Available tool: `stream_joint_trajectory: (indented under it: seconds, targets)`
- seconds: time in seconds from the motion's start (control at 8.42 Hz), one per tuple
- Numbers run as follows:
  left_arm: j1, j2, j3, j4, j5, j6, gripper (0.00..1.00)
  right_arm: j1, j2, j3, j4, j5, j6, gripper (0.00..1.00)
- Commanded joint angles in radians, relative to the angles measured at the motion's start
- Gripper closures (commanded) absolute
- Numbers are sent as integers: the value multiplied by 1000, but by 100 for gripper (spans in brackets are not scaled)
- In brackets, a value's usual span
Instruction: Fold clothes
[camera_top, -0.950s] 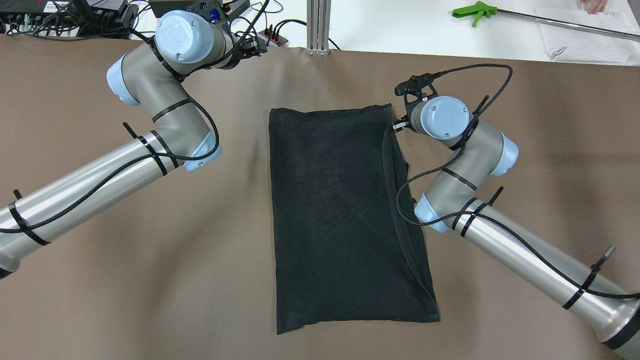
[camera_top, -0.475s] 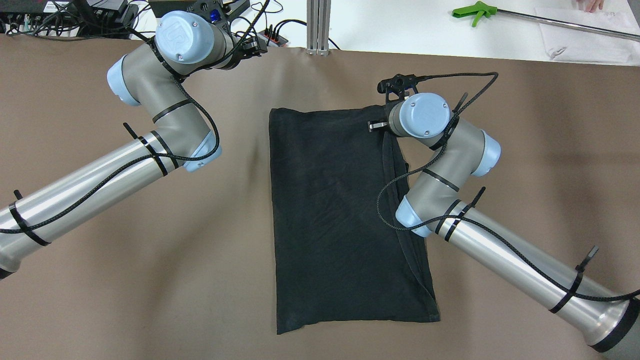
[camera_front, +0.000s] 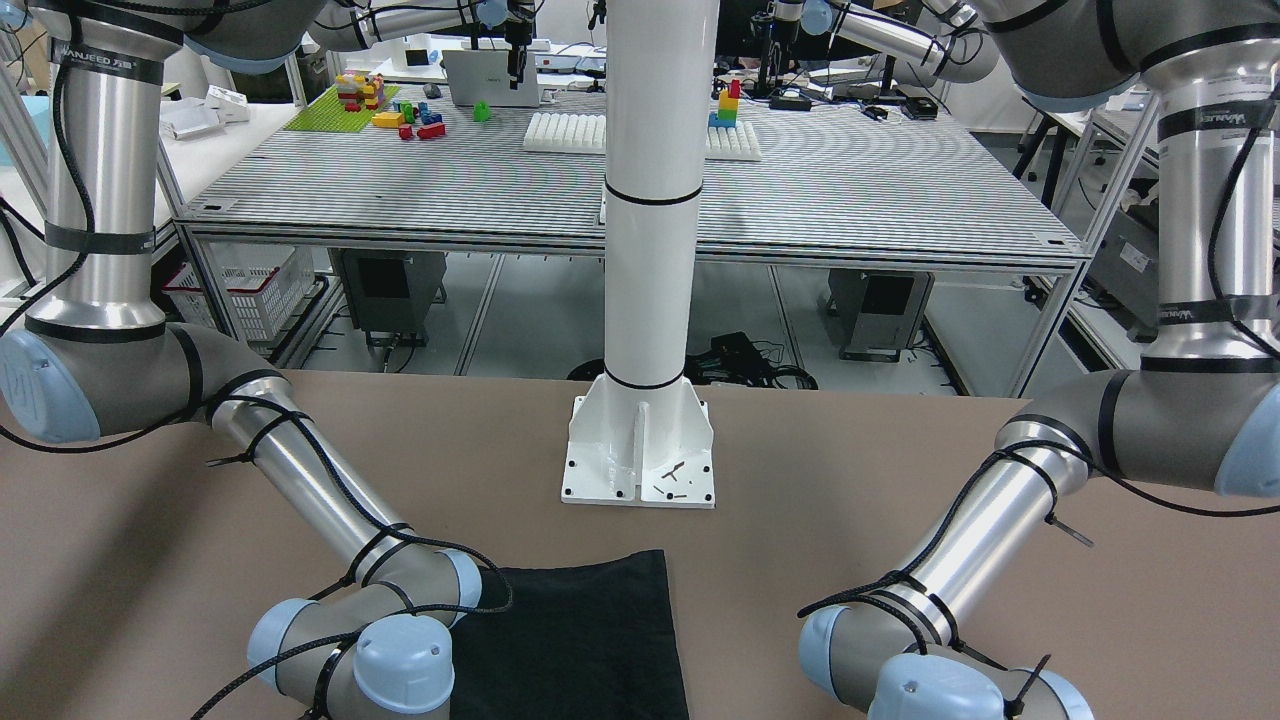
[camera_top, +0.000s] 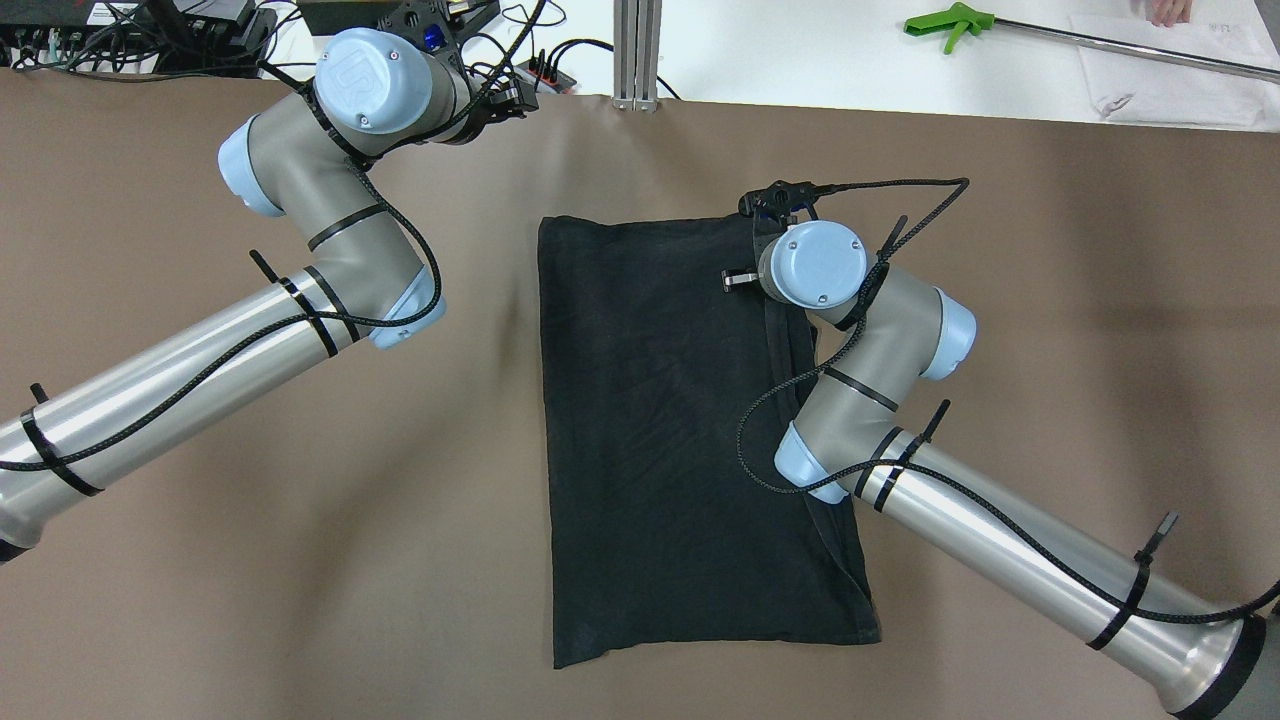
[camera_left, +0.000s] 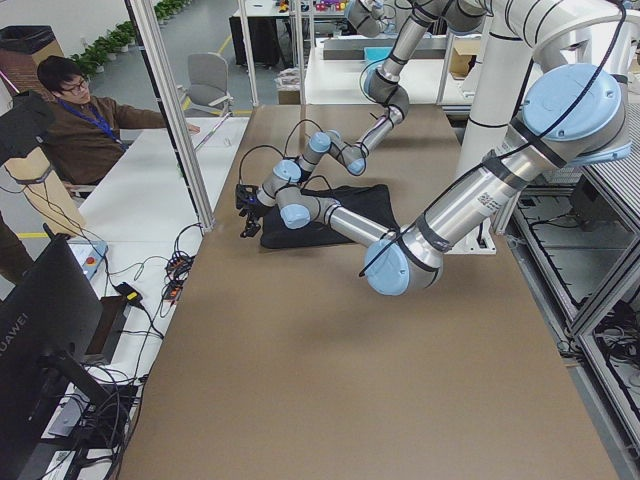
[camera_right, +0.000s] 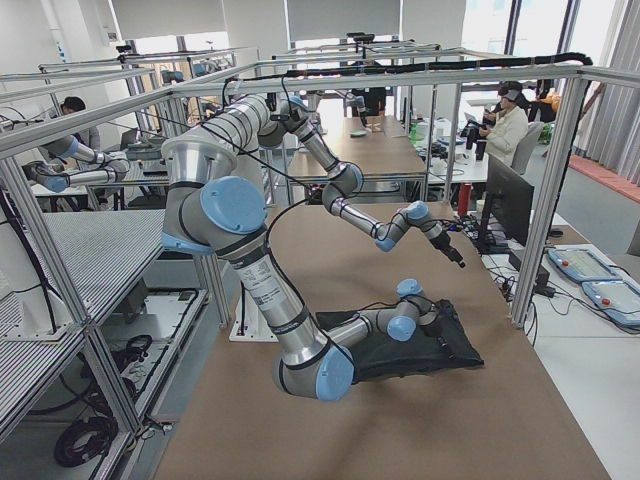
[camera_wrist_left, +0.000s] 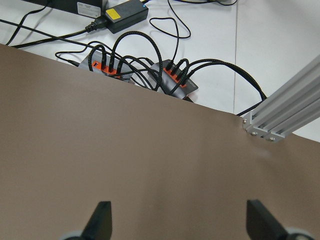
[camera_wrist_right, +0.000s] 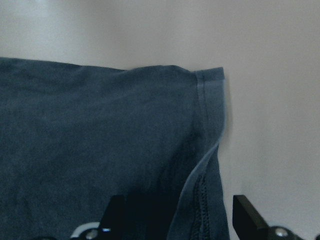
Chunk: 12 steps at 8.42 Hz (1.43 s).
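While hovering spread over the far right corner of the clothes (camera_top: 660, 420), lying flat at centre, could pinch just one hem layer with the right gripper (camera_wrist_right: 178, 207) and skew the fold. Leaves the left gripper (camera_wrist_left: 180, 222) parted, far left.

"Where do the black clothes (camera_right: 450, 352) lie?"
"Flat on the brown table (camera_right: 420, 440)."
"And the arms?"
"The near right arm (camera_right: 268, 290) bends low, wrist over the cloth. The far left arm (camera_right: 385, 232) hangs above the table, apart from it."
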Motion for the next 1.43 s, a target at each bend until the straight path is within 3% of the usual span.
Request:
stream_joint_trajectory:
  seconds: [0.0, 0.36, 0.48, 0.95, 1.07, 1.19, 1.31]
  targets:
    - [3, 0, 1, 0, 0, -1, 5, -1, -33, 47, -29, 3, -14, 50]
    - [4, -1, 5, 3, 2, 6, 5, -1, -56, 54, -29, 5, -19, 94]
    - [4, 0, 5, 3, 2, 7, 5, -1, -61, 67, -31, 6, -35, 100]
    - [4, -1, 5, 5, 3, 12, 5, 28, -137, 117, -17, 9, -240, 99]
    - [4, -3, 5, 3, 3, 10, 5, 30, -136, 117, -18, 9, -238, 62]
    - [4, -3, 5, 4, 5, 10, 5, 32, -135, 117, -20, 11, -238, 6]
    - [4, -1, 5, 5, 5, 12, 5, 41, -132, 117, -23, 52, -236, 5]
